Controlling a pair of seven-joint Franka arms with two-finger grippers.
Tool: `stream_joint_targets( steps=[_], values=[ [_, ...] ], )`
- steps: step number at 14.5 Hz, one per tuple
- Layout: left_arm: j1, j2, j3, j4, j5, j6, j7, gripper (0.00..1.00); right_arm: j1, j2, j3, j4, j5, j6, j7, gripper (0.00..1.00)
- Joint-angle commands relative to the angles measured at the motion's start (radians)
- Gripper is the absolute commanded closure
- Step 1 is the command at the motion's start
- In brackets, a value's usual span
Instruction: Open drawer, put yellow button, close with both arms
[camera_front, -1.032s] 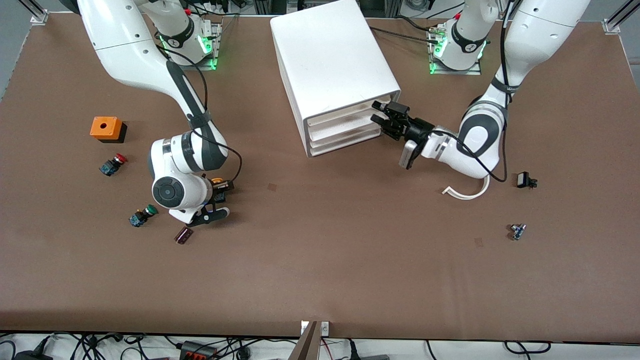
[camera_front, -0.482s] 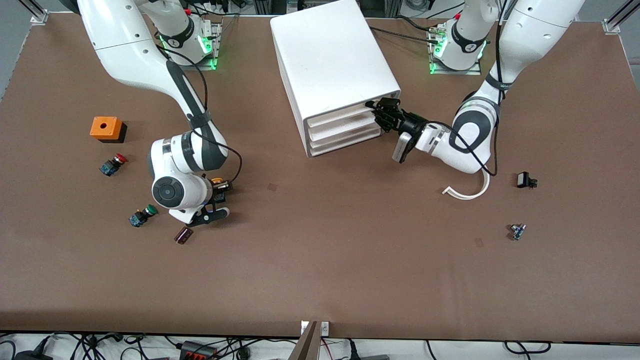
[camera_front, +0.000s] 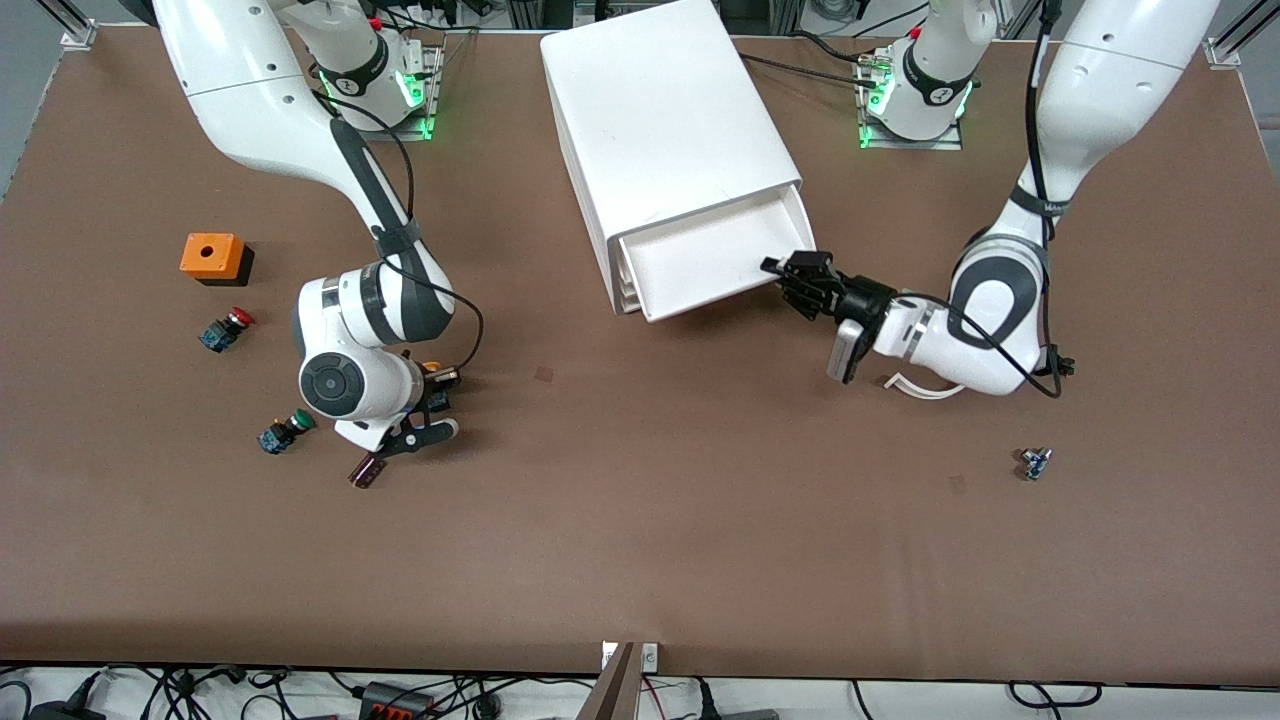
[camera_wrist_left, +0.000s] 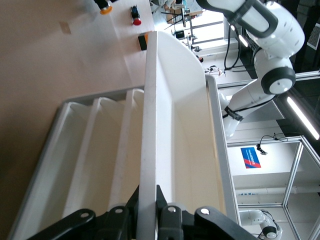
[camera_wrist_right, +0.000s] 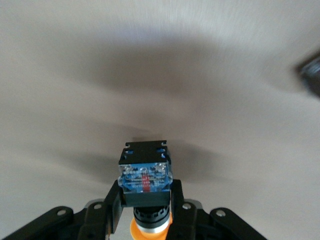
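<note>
The top drawer (camera_front: 700, 262) of the white cabinet (camera_front: 660, 110) stands pulled out, its inside bare. My left gripper (camera_front: 790, 275) is shut on the drawer's front wall at the corner toward the left arm's end. In the left wrist view the wall (camera_wrist_left: 150, 150) runs between the left gripper's (camera_wrist_left: 148, 200) fingers. My right gripper (camera_front: 432, 390) is closing on the yellow button (camera_front: 432, 367), low over the table toward the right arm's end. In the right wrist view the yellow button (camera_wrist_right: 145, 175) sits between the right gripper's (camera_wrist_right: 145, 202) fingers, blue-black body outward, orange cap inward.
The two lower drawers (camera_front: 628, 292) are shut. Near the right gripper lie a green button (camera_front: 285, 432), a red button (camera_front: 226, 328), an orange box (camera_front: 212, 256) and a small dark part (camera_front: 367, 470). A white curved strip (camera_front: 915, 388) and a small blue part (camera_front: 1035, 462) lie toward the left arm's end.
My left gripper closed on the top drawer's front and drew it out toward the front camera. My right gripper has hardly moved and is now closing on the yellow button.
</note>
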Motion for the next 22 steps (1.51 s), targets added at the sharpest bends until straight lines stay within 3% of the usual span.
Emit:
stream_joint_targets(
  steps=[1, 2, 3, 4, 6, 9, 14, 16, 22],
  values=[
    [0.002, 0.073, 0.007, 0.113, 0.026, 0.010, -0.005, 0.96, 0.001, -0.051, 0.002, 0.057, 0.015, -0.030, -0.016, 0.95],
    [0.000, 0.073, 0.009, 0.121, 0.026, 0.011, -0.006, 0.80, 0.003, -0.058, 0.002, 0.093, 0.014, -0.042, -0.016, 1.00],
    [0.002, 0.070, 0.008, 0.126, 0.026, 0.011, -0.020, 0.06, 0.004, -0.068, 0.002, 0.136, 0.012, -0.062, -0.018, 1.00],
    [0.003, 0.067, 0.011, 0.136, 0.026, 0.008, -0.038, 0.00, 0.006, -0.074, 0.002, 0.183, 0.014, -0.079, -0.018, 1.00],
    [0.026, 0.060, 0.012, 0.193, 0.069, -0.033, -0.136, 0.00, 0.033, -0.076, 0.012, 0.298, 0.005, -0.128, -0.012, 1.00],
    [0.043, 0.052, 0.011, 0.354, 0.193, -0.171, -0.444, 0.00, 0.073, -0.074, 0.010, 0.477, 0.003, -0.244, -0.009, 1.00],
    [0.121, 0.026, 0.010, 0.462, 0.256, -0.315, -0.802, 0.00, 0.154, -0.100, 0.009, 0.504, 0.008, -0.265, -0.007, 1.00],
    [0.121, -0.026, 0.011, 0.485, 0.374, -0.333, -0.865, 0.00, 0.235, -0.104, -0.002, 0.506, 0.000, -0.278, 0.029, 1.00],
    [0.088, -0.138, -0.012, 0.558, 0.904, -0.334, -1.037, 0.00, 0.378, -0.090, -0.005, 0.582, -0.064, -0.337, 0.218, 1.00]
  ],
)
